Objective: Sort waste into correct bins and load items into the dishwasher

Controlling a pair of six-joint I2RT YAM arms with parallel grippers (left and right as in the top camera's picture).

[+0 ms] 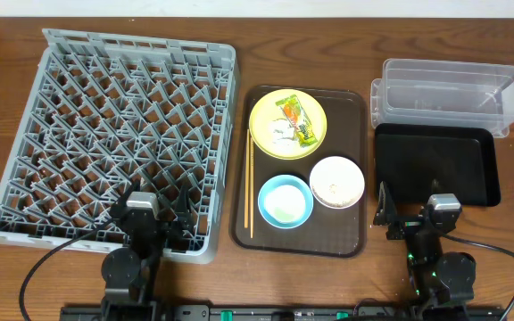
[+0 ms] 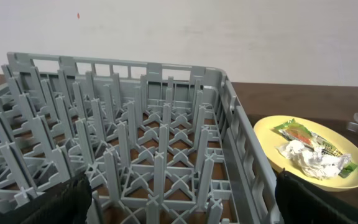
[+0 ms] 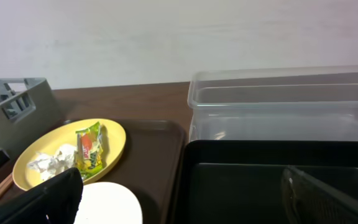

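Left pincer (image 2: 182, 202) is held wide and empty at the grey dish rack's (image 1: 123, 116) near edge; right pincer (image 3: 185, 199) likewise wide, before the black tray (image 1: 435, 165) — clear tub (image 1: 449, 94) behind it; plate (image 1: 264, 120) with wrapper (image 1: 298, 120) and scraps (image 1: 279, 135), blue bowl (image 1: 285, 200), white bowl (image 1: 336, 182) and chopsticks (image 1: 251, 187) are found on the brown serving tray (image 1: 351, 98).

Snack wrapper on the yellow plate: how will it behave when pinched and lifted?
The snack wrapper looks thin and creased, so it is probably floppy and very light. Its printed film may be slippery. It lies beside the crumpled scrap on the pale-yellow plate, so a push would likely shift both.
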